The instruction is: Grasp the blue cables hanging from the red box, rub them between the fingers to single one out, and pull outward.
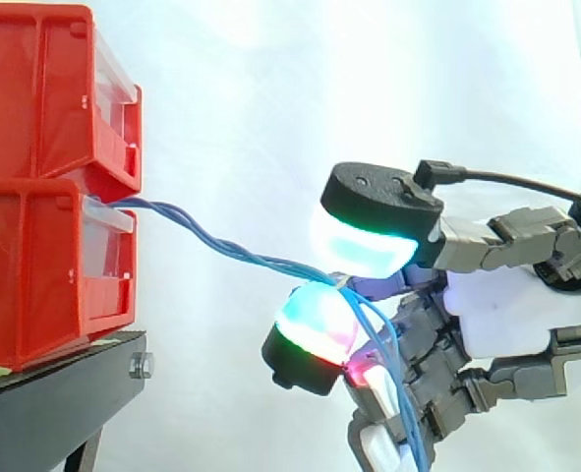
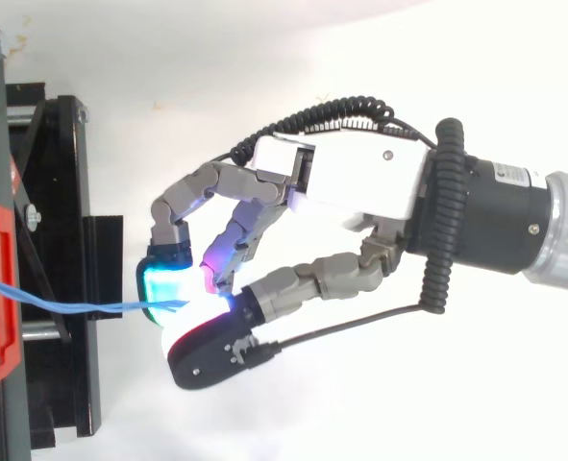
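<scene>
Side view: two red bins [image 1: 44, 265] stand stacked at the left of the frame on a black stand [image 1: 54, 393], with a white curtain [image 1: 270, 98] behind. The blue cables [image 1: 221, 241] leave the gap between the bins and slant down to the right, then drop at the hand [image 1: 516, 315]. Its curled fingers pinch them between glowing pads [image 1: 364, 246]. There are perhaps three strands; they are hard to count.

Top view: the cables run level from the left edge, over the stand, to the pads.
</scene>
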### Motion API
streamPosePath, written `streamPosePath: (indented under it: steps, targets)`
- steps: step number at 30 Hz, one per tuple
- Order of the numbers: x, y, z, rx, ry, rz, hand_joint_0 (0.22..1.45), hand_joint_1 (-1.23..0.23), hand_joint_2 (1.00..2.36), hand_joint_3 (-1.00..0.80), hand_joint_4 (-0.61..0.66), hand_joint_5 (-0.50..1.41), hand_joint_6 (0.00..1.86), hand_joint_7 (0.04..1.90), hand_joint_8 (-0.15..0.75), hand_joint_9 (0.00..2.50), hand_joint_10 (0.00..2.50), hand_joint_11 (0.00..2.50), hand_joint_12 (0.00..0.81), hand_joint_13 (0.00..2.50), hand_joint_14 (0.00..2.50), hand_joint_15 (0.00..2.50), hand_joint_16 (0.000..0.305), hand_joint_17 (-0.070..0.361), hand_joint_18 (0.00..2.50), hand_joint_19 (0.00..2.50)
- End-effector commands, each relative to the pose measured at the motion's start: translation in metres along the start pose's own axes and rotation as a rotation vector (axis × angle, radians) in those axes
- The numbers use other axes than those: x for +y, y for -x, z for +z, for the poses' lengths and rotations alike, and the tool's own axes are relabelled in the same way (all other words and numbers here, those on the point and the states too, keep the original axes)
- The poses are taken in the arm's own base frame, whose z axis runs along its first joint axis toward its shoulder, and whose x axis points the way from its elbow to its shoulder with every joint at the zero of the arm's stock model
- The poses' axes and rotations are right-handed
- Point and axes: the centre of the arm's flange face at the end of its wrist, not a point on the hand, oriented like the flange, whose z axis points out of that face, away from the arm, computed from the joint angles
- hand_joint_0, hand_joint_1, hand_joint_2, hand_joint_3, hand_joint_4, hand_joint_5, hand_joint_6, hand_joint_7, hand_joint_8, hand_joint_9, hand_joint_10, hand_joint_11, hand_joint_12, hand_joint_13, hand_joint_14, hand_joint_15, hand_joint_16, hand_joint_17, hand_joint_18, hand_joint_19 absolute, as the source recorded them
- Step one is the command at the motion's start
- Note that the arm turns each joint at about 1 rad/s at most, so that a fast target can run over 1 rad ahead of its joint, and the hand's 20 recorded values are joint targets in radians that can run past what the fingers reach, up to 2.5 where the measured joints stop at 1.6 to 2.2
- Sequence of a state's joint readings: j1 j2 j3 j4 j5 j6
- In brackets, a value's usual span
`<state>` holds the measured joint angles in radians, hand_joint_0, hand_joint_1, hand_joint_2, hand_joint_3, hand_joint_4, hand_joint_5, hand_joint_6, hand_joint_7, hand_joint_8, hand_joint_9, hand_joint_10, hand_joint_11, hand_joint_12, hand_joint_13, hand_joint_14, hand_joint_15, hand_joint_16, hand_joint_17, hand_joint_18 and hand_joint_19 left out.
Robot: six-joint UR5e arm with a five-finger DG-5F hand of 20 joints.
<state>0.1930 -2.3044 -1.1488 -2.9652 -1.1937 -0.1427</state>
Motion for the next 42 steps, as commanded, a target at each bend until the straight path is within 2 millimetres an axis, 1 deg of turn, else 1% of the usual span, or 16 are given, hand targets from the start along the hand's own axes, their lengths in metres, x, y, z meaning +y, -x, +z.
streamPosePath:
  steps: [1,2,4,5,6,7,8,12,14,18,21,22,24,31,36,42]
  targets:
    - [0.001,0.001,0.000,-0.002,0.001,0.001,0.43,-0.58,1.00,-0.50,0.09,-0.12,0.89,1.01,0.281,1.14,0.02,0.76,0.380,1.02,0.02,0.66,0.053,0.120,0.92,0.60]
    - [0.000,0.001,0.000,0.000,0.000,0.000,0.45,-0.53,1.00,-0.50,0.09,-0.12,0.89,1.03,0.277,1.14,0.02,0.78,0.377,1.01,0.02,0.66,0.052,0.116,0.90,0.61]
    - [0.001,0.002,0.000,-0.002,0.001,0.001,0.50,-0.50,1.00,-0.50,0.08,-0.12,0.88,1.06,0.260,1.13,0.02,0.78,0.360,0.99,0.03,0.67,0.048,0.108,0.86,0.64]
    - [0.002,0.003,0.000,-0.002,0.001,0.001,0.56,-0.52,1.00,-0.50,0.07,-0.13,0.88,1.10,0.247,1.12,0.02,0.80,0.345,0.98,0.03,0.68,0.044,0.100,0.83,0.68]
    - [0.004,0.003,-0.001,-0.002,0.001,-0.001,0.57,-0.54,1.00,-0.47,0.07,-0.13,0.88,1.11,0.248,1.12,0.03,0.79,0.342,0.98,0.03,0.68,0.044,0.100,0.83,0.67]
    - [0.004,0.003,-0.001,-0.002,0.001,-0.001,0.59,-0.57,1.01,-0.40,0.07,-0.13,0.88,1.13,0.246,1.11,0.02,0.80,0.339,0.97,0.03,0.68,0.044,0.098,0.82,0.68]
    - [0.006,0.005,-0.002,-0.003,0.001,0.000,0.58,-0.60,1.01,-0.32,0.06,-0.13,0.88,1.11,0.247,1.11,0.02,0.79,0.341,0.97,0.03,0.69,0.044,0.099,0.82,0.68]
    - [0.008,0.007,-0.005,0.002,-0.014,-0.008,0.58,-0.71,1.01,-0.14,0.07,-0.13,0.90,1.04,0.283,1.12,0.02,0.78,0.386,1.01,0.03,0.66,0.053,0.120,0.91,0.60]
    - [0.008,0.008,-0.007,0.006,-0.021,-0.011,0.59,-0.73,1.01,-0.12,0.07,-0.14,0.91,1.03,0.277,1.10,0.02,0.78,0.381,1.00,0.02,0.65,0.053,0.118,0.90,0.60]
    - [0.008,0.007,-0.007,0.008,-0.025,-0.012,0.61,-0.80,1.02,-0.16,0.05,-0.15,0.91,1.02,0.257,1.06,0.02,0.80,0.355,0.97,0.02,0.66,0.047,0.106,0.84,0.62]
    - [0.008,0.008,-0.007,0.009,-0.026,-0.013,0.65,-0.84,1.02,-0.19,0.00,-0.15,0.91,1.11,0.241,1.04,0.02,0.82,0.332,0.94,0.03,0.67,0.043,0.096,0.81,0.62]
    - [0.007,0.007,-0.007,0.009,-0.026,-0.013,0.67,-0.86,1.02,-0.22,-0.04,-0.16,0.92,1.07,0.237,1.04,0.02,0.81,0.330,0.94,0.03,0.66,0.042,0.095,0.81,0.61]
    - [0.008,0.006,-0.007,0.010,-0.026,-0.013,0.70,-0.89,1.01,-0.29,-0.07,-0.16,0.92,1.09,0.232,1.03,0.02,0.81,0.325,0.94,0.03,0.66,0.042,0.094,0.81,0.60]
    - [0.008,0.005,-0.008,0.009,-0.028,-0.014,0.75,-0.89,1.00,-0.45,-0.13,-0.15,0.93,1.03,0.218,1.02,0.02,0.81,0.317,0.93,0.03,0.65,0.040,0.091,0.81,0.58]
    - [0.007,0.005,-0.008,0.008,-0.031,-0.015,0.75,-0.90,1.00,-0.50,-0.16,-0.15,0.93,1.06,0.204,1.04,0.02,0.80,0.314,0.94,0.03,0.65,0.039,0.088,0.81,0.58]
    - [-0.004,0.003,-0.012,0.011,-0.047,-0.018,0.76,-0.90,1.00,-0.50,-0.22,-0.14,0.92,1.10,0.204,1.05,0.02,0.81,0.311,0.94,0.03,0.65,0.038,0.086,0.82,0.57]
